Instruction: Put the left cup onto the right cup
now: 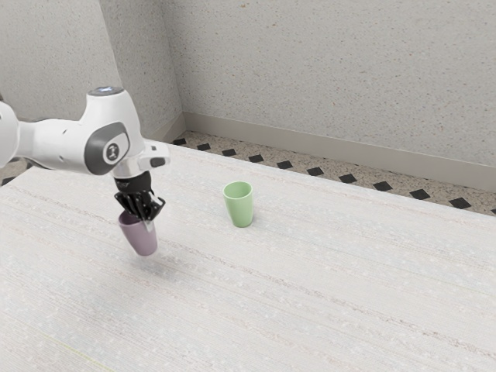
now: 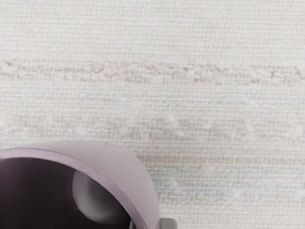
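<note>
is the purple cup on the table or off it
Off it: the gripper holds the purple cup by its rim, tilted above the table.

2 cups, same tapered shape. Purple cup [image 1: 139,235]: mouth up, slightly tilted, rim pinched in gripper [image 1: 143,220], looks just clear of worktop [image 1: 325,294]. Green cup [image 1: 239,204]: upright on worktop, mouth up, well apart toward exterior view's right.

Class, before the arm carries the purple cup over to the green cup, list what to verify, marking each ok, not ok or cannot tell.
1. Both jaws shut on the purple cup at its rim: ok.
2. Purple cup clear of the table: ok, shadow beneath.
3. Purple cup hanging level: not ok, it leans.
4. Target green cup upright, mouth up: ok.
5. Green cup empty inside: cannot tell.
</note>
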`<state>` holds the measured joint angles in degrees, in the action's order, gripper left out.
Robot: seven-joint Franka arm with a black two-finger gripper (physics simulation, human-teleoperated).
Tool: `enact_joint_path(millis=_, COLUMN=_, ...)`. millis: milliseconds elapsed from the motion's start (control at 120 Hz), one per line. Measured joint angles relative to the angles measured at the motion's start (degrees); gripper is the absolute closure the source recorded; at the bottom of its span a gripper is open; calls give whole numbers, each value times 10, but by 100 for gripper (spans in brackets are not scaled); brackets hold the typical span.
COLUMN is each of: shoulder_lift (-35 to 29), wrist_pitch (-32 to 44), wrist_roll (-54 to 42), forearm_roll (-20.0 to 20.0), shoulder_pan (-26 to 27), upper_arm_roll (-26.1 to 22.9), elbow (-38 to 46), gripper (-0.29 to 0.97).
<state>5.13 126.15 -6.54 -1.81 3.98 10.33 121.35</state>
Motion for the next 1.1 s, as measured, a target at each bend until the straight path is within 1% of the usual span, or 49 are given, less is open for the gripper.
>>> enact_joint_path(millis=167, shoulder_lift=-8, wrist_pitch=-37, wrist_roll=0, forearm_roll=0, shoulder_pan=2, upper_arm_roll=-13, elbow=-35, gripper=78)
enact_joint_path(millis=325, shoulder_lift=-4, wrist_pitch=-75, wrist_roll=0, forearm_roll=0, shoulder_pan=6, upper_arm_roll=-37, elbow=-81, gripper=78)
enact_joint_path(millis=517, shoulder_lift=1, wrist_pitch=-107, wrist_roll=-2, forearm_roll=0, shoulder_pan=5, upper_arm_roll=-51, elbow=-119, gripper=78)
enact_joint_path(millis=717, shoulder_lift=16, wrist_pitch=-144, wrist_roll=-4, forearm_roll=1, shoulder_pan=6, upper_arm_roll=-60, elbow=-172, gripper=79)
enact_joint_path(millis=983, shoulder_lift=42, wrist_pitch=-186, wrist_roll=-7, forearm_roll=18, shoulder_pan=7, upper_arm_roll=-78, elbow=-247, gripper=79)
enact_joint_path(millis=1100, shoulder_lift=73, wrist_pitch=-207, wrist_roll=-8, forearm_roll=24, shoulder_pan=11, upper_arm_roll=-82, elbow=-296, gripper=79)
